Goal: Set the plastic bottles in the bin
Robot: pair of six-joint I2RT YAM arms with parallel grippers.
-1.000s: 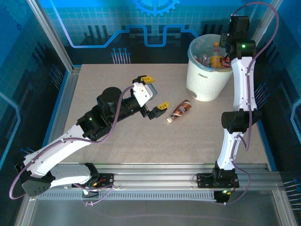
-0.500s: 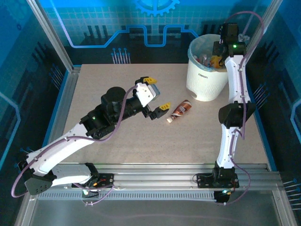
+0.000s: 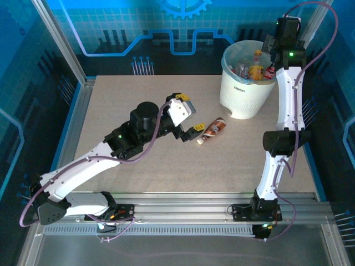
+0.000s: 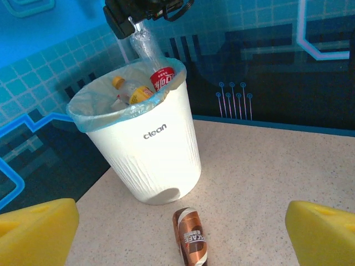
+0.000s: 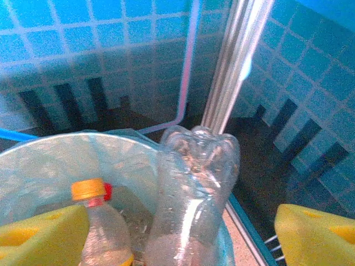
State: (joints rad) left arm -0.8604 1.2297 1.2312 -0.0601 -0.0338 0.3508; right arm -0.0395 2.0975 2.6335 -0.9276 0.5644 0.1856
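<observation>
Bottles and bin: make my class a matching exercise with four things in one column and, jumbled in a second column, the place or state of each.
Things
1. brown bottle
2. clear red-labelled bottle
3. bin
4. orange-capped bottle

Places or states
A. lies on its side on the table, just in front of the bin
B. stands at the table's far right, lined with a pale blue bag
C. sits down inside the bin, cap showing
D. pokes up over the bin's rim, base uppermost

Pairs: 1-A, 2-D, 3-B, 4-C
</observation>
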